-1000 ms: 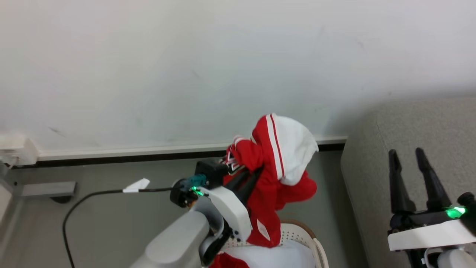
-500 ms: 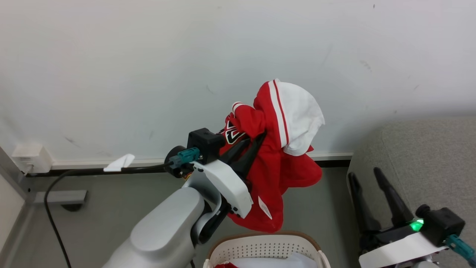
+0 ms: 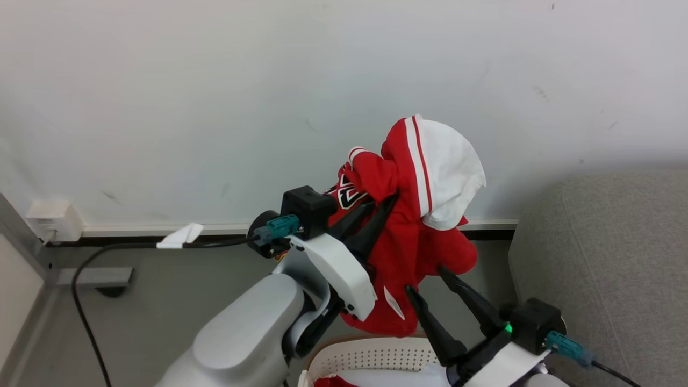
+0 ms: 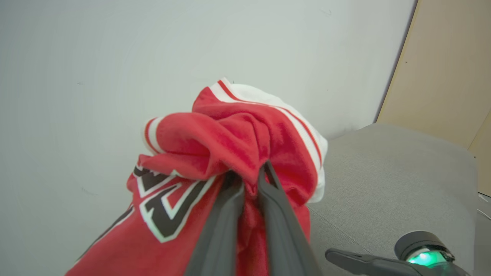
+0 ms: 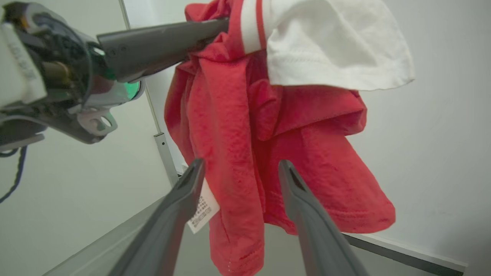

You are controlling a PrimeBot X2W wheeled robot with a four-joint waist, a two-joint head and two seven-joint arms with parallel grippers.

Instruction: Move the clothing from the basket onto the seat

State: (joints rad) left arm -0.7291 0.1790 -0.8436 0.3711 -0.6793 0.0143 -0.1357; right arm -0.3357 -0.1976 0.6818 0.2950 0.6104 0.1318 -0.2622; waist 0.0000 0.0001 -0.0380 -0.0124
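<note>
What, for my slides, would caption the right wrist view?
Open right claw poised at the red clothing hanging from the shut left claw.

Print on the tag [image 5: 205, 212] of the clothing [image 5: 307, 172] is illegible.

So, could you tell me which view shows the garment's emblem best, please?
The left wrist view: the emblem lies large and close beside the left pincer. The head view catches a small sliver; the right wrist view faces plain red clothing.
</note>
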